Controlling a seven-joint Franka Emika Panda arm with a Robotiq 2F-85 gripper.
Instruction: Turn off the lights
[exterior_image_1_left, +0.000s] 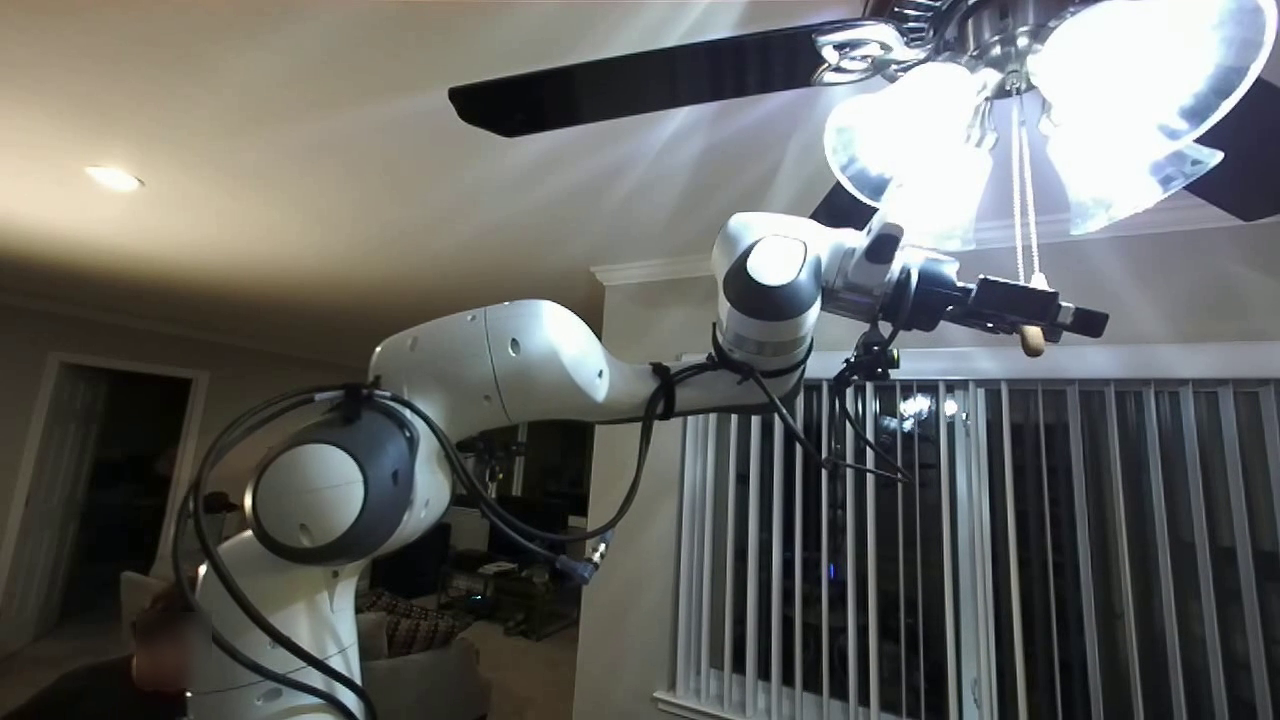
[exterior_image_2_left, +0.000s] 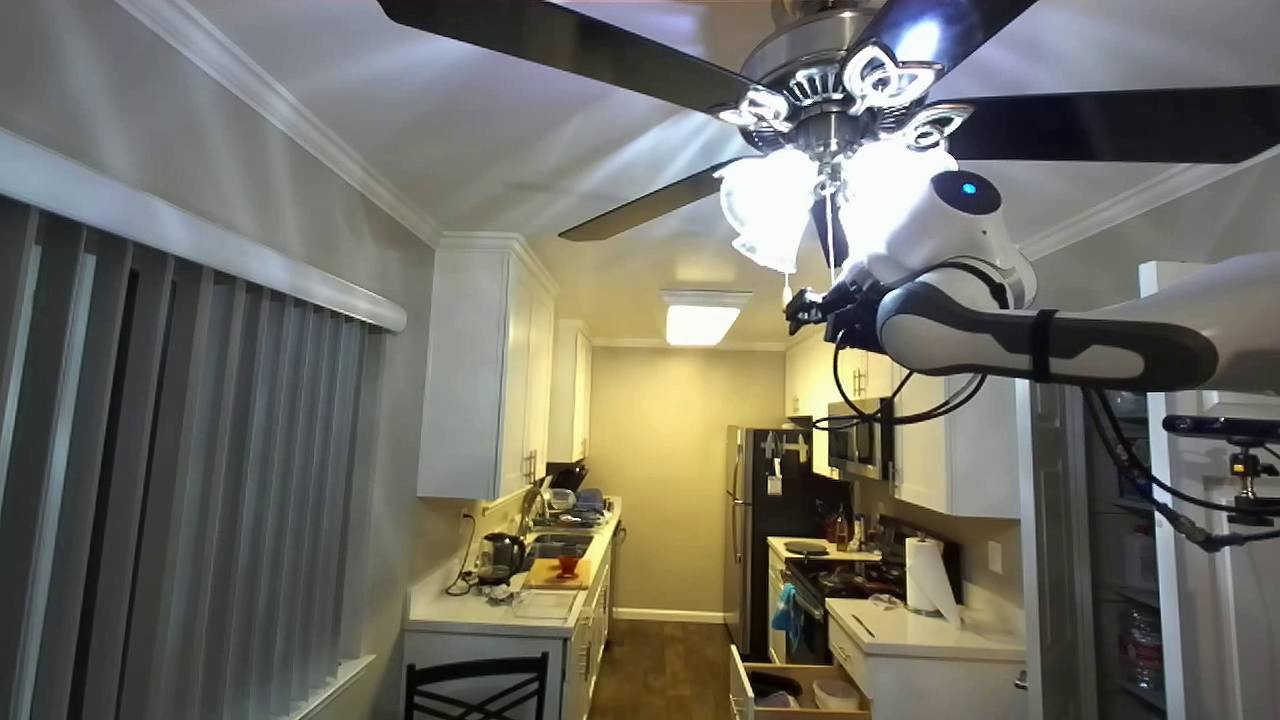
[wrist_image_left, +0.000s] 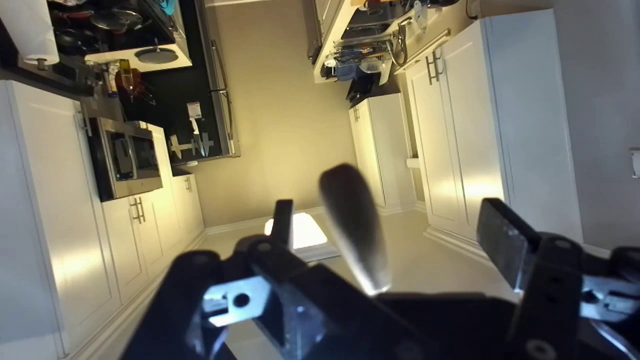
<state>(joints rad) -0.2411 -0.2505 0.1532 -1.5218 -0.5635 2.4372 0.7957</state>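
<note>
The lights are lit bell-shaped glass shades (exterior_image_1_left: 920, 130) under the dark-bladed ceiling fan; they also glow in an exterior view (exterior_image_2_left: 768, 205). Two thin pull chains (exterior_image_1_left: 1022, 190) hang from the fan's middle down to my gripper (exterior_image_1_left: 1072, 318). A wooden knob (exterior_image_1_left: 1032, 341) hangs at the gripper, its lower end showing below the fingers. A pale knob (exterior_image_2_left: 787, 292) hangs by the fingertips (exterior_image_2_left: 805, 308). In the wrist view my gripper (wrist_image_left: 395, 234) is open, with a dark, blurred knob (wrist_image_left: 354, 225) between the fingers, nearer the left one in the picture. Contact with a finger cannot be told.
A fan blade (exterior_image_1_left: 640, 85) reaches out above the arm, and the shades hang close to the wrist. Vertical blinds (exterior_image_1_left: 960, 540) cover the window below. Kitchen cabinets (exterior_image_2_left: 480, 370) and a ceiling lamp (exterior_image_2_left: 705, 320) stand farther off. Cables hang from the arm.
</note>
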